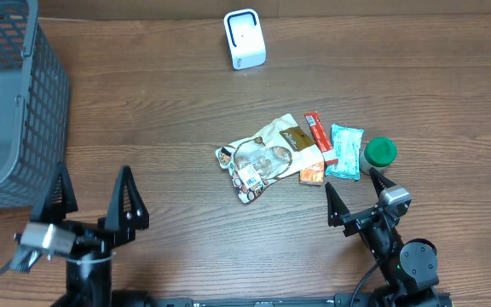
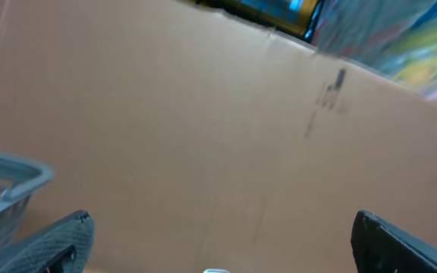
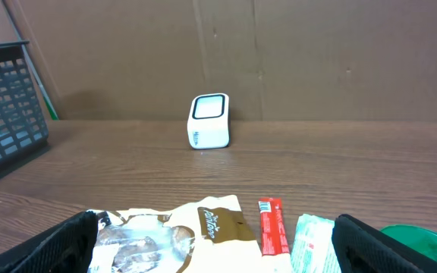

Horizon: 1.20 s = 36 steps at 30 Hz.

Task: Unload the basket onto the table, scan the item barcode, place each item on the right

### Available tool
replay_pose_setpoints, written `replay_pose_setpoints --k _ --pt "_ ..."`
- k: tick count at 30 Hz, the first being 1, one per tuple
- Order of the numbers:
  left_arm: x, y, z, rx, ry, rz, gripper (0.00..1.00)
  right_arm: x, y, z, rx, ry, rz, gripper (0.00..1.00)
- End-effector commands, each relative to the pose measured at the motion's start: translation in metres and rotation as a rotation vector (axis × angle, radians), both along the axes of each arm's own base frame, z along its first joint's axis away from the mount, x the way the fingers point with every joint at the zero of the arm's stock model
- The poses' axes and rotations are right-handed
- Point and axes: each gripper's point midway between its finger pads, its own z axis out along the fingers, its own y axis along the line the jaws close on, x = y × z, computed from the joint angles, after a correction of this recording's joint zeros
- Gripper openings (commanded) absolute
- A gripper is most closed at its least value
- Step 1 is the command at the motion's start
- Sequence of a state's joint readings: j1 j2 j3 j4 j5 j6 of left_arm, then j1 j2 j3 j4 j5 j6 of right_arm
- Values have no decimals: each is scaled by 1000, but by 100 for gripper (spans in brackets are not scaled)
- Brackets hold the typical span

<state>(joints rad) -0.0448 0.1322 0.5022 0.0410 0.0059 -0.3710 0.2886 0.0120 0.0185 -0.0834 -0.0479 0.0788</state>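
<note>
A white barcode scanner [image 1: 245,38] stands upright at the back of the table, also in the right wrist view [image 3: 208,120]. Several items lie in a cluster right of centre: a cream-and-brown snack bag [image 1: 265,154] [image 3: 180,235], a red bar [image 1: 317,133] [image 3: 272,226], a teal packet [image 1: 345,152] [image 3: 312,241], an orange packet [image 1: 313,175] and a green lid [image 1: 379,152]. My right gripper [image 1: 355,189] [image 3: 217,254] is open just in front of the cluster, holding nothing. My left gripper [image 1: 92,189] [image 2: 222,239] is open at the front left, facing the cardboard wall, with nothing between its fingers.
A grey plastic basket [image 1: 14,102] takes up the left side of the table, its rim showing in the left wrist view [image 2: 10,182] and its side in the right wrist view [image 3: 6,106]. A brown cardboard wall [image 3: 279,53] backs the table.
</note>
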Motion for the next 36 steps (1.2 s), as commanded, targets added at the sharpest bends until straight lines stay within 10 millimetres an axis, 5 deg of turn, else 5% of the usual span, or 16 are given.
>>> replay_pose_setpoints --k 1,9,22,33,36 --pt "-20 -4 7 4 -139 -26 100 1 -2 -2 3 0 -10 100" --pt "-17 -5 -7 5 -224 -31 100 1 -2 -2 3 0 -10 100" --pt "43 -7 -138 15 87 -31 100 1 -2 -2 3 0 -10 100" --pt "55 -7 -236 130 483 -12 100 1 -2 -2 3 0 -10 100" --pt "55 -7 -235 208 471 -1 100 1 -2 -2 3 0 -10 100"
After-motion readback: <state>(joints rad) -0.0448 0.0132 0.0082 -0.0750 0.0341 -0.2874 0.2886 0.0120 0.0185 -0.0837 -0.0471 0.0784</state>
